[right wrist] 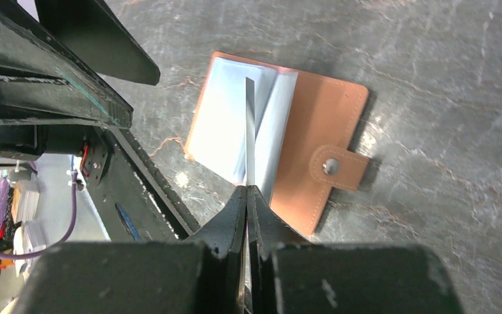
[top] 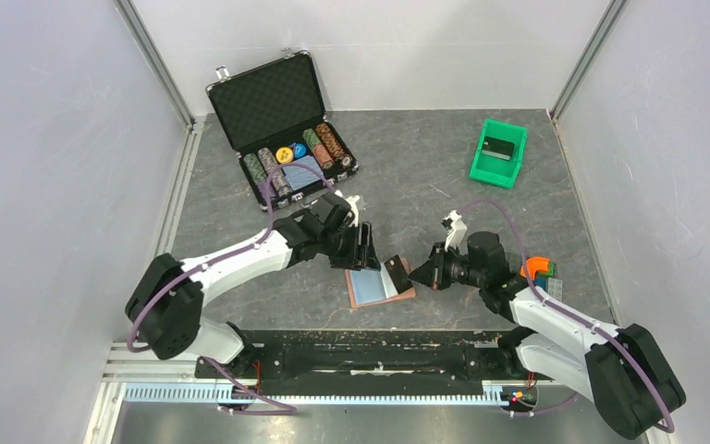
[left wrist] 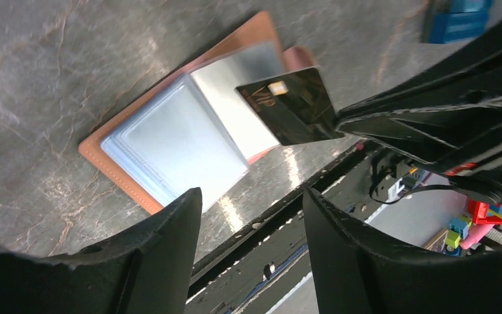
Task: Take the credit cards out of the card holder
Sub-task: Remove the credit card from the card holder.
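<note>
Right now the card holder [top: 377, 287] lies open on the grey surface at about 6 o'clock, close to the near edge and between the two arms. Its pale blue sleeves face up and its brown cover shows around them. From the right wrist view its snap tab [right wrist: 340, 167] sticks out at 4 o'clock of the brown cover.

The right fingers [right wrist: 225, 226] are pressed together on one dark credit card [left wrist: 291, 104], pinching it by an edge. That camera sees the card edge-on as a thin pale line over the sleeves. In the left wrist view the card is tilted over the half of the holder at 2 o'clock, and a small gold chip shows on its face. I cannot tell whether its far edge touches a sleeve (the sleeve there is blurred).

The left fingers [left wrist: 163, 242] are spread wide and hold nothing. They hang just above the holder's edge at 11 o'clock in the top view, near the card but apart from it.

An open black case [top: 273, 97] with poker chips [top: 298, 153] sits at 11 o'clock of the surface. A green bin [top: 508, 171] with a black block [top: 497, 148] inside sits at 1 o'clock.
</note>
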